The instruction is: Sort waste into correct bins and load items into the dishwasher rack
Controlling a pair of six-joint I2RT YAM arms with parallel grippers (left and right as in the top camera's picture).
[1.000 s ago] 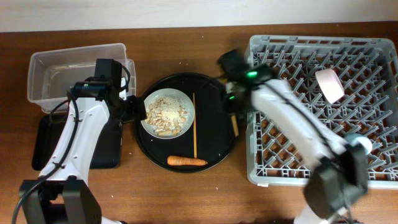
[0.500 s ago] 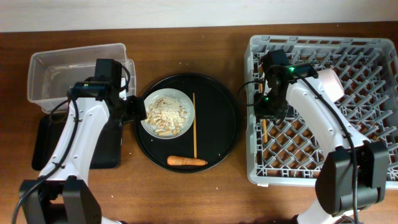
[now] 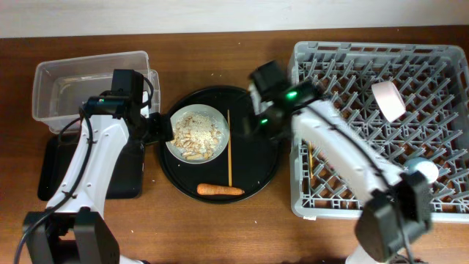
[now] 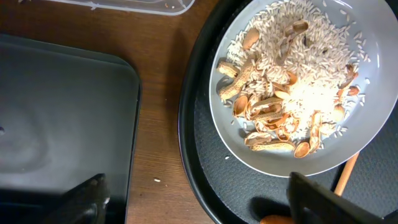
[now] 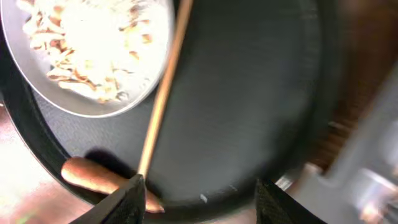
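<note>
Right claw parted over round black tray; wooden table.

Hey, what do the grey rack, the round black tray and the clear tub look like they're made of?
Dishwasher rack: likely moulded plastic, matt grey, judging by its uniform grid and pegs. Round black tray: probably plastic, smooth with a slight sheen; could be lacquered. Clear tub: transparent plastic, its walls and floor see-through.

overhead looks straight down; both wrist views hang close over the plate.
</note>
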